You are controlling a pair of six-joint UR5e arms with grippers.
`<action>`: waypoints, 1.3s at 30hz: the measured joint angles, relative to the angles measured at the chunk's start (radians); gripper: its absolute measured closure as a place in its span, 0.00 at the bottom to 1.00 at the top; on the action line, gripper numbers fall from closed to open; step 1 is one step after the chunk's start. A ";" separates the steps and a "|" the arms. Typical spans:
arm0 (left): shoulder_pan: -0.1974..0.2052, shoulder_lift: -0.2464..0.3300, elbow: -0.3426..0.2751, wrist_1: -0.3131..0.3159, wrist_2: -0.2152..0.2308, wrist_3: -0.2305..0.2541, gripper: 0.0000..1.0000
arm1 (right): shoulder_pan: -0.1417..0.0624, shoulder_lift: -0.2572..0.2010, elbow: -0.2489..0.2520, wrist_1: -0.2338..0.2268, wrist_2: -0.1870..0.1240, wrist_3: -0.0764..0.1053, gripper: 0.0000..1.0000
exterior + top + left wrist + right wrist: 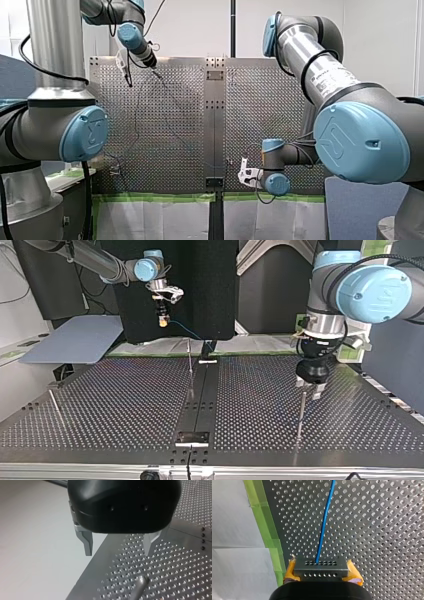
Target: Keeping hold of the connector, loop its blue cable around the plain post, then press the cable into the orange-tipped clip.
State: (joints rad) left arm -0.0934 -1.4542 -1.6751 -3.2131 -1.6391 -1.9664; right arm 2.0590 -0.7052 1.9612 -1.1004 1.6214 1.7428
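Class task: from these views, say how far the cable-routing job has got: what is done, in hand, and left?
Done: my right gripper is shut on the connector. In hand: the blue cable runs straight off it over the table, not visibly round any post. My left gripper hangs open above a post, empty. Left: the loop round the post and the press into the clip, which no view shows clearly.

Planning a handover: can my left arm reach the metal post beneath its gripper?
Probably yes: my left gripper hangs open and empty just above the post, nothing between. The blue cable and its connector are away in my right gripper.
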 joint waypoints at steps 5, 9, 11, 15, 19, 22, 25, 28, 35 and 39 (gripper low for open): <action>-0.032 -0.018 0.049 -0.048 -0.033 0.048 0.00 | 0.002 0.000 0.000 -0.001 0.000 0.000 1.00; -0.039 -0.040 0.092 -0.092 -0.063 0.092 0.00 | 0.002 0.000 0.000 -0.002 0.000 0.000 1.00; -0.041 -0.050 0.110 -0.110 -0.079 0.110 0.00 | 0.003 0.000 0.000 -0.003 0.000 0.000 1.00; -0.046 -0.064 0.146 -0.146 -0.103 0.146 0.00 | 0.003 0.000 0.000 -0.003 0.000 0.000 1.00; -0.049 -0.067 0.181 -0.181 -0.114 0.181 0.00 | 0.003 0.000 0.000 -0.003 0.000 0.000 1.00; -0.052 -0.068 0.211 -0.212 -0.118 0.211 0.00 | 0.004 0.000 0.000 -0.002 -0.001 0.000 1.00; -0.056 -0.068 0.240 -0.240 -0.120 0.240 0.00 | 0.005 0.000 0.000 -0.002 -0.001 0.000 1.00; -0.061 -0.068 0.267 -0.266 -0.122 0.266 0.00 | 0.005 0.000 0.000 -0.001 0.000 0.000 1.00; -0.072 -0.069 0.332 -0.332 -0.144 0.332 0.00 | 0.007 0.000 0.000 -0.001 0.000 0.000 1.00; -0.076 -0.071 0.369 -0.372 -0.148 0.359 0.00 | 0.009 0.000 0.000 0.000 0.000 0.001 1.00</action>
State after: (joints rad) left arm -0.1693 -1.5248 -1.3057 -3.5847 -1.7869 -1.6070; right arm 2.0680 -0.7051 1.9613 -1.1004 1.6215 1.7436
